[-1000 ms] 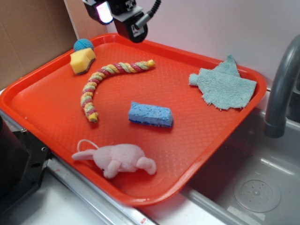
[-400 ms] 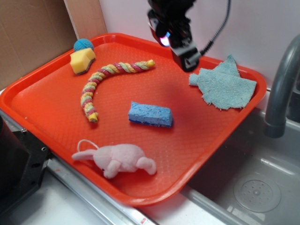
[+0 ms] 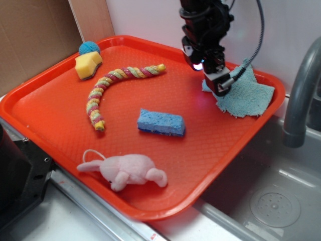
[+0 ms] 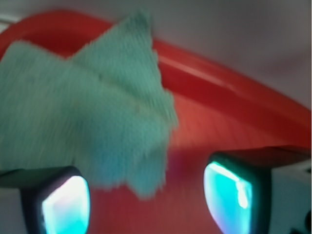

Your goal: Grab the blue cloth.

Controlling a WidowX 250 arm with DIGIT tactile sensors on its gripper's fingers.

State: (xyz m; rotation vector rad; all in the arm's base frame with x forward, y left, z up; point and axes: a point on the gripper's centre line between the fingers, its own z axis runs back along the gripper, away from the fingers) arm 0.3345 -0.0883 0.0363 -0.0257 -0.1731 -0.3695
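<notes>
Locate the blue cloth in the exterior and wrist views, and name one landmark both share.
Exterior: the blue cloth lies at the far right corner of the tray, partly behind the gripper.
Wrist: the blue cloth fills the upper left.
Shared landmark: the orange tray's raised rim.

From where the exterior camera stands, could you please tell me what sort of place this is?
Probably a kitchen-sink mock-up for robot tests: a grey faucet over a metal sink basin, and an orange tray of toys and sponges.
</notes>
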